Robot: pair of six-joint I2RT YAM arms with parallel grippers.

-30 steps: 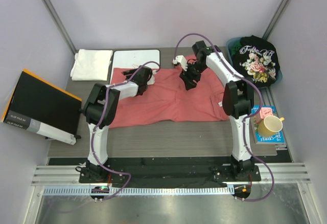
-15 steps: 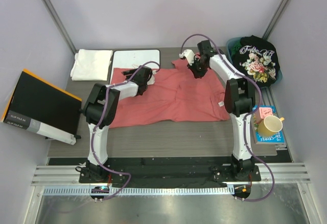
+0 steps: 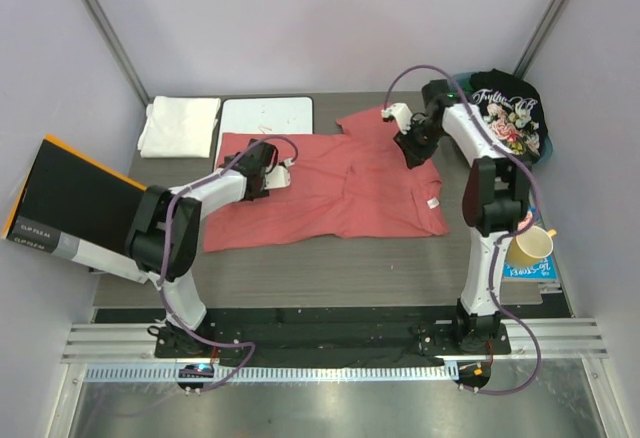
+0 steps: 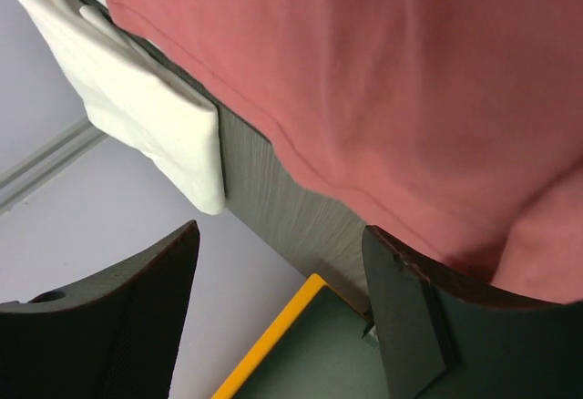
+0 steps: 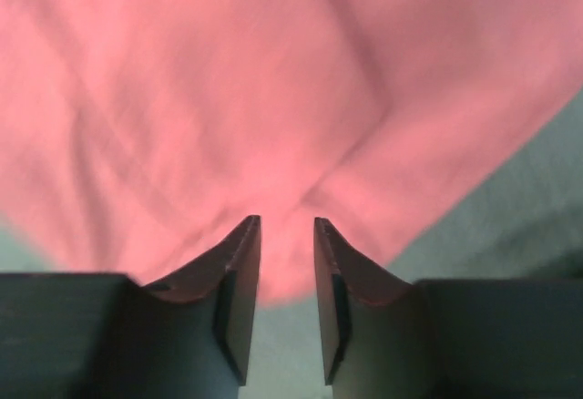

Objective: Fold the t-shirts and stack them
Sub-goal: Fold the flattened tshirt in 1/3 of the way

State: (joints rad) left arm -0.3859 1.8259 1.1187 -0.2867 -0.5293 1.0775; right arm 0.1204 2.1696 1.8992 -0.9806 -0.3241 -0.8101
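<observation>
The right hand (image 3: 412, 148) has moved right with its fingers a little apart, the left hand (image 3: 258, 170) stays wide apart, and under both the red t-shirt (image 3: 340, 193) now lies more spread on the surface (image 3: 330, 263), nearly ready for folding.

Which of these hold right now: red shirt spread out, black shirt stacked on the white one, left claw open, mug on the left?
The red shirt lies spread on the table. True.
The black shirt is stacked on the white shirt. False: they lie apart, black far right, white far left.
The left claw is open. True.
The mug stands on the left. False: it stands at the right edge.
</observation>
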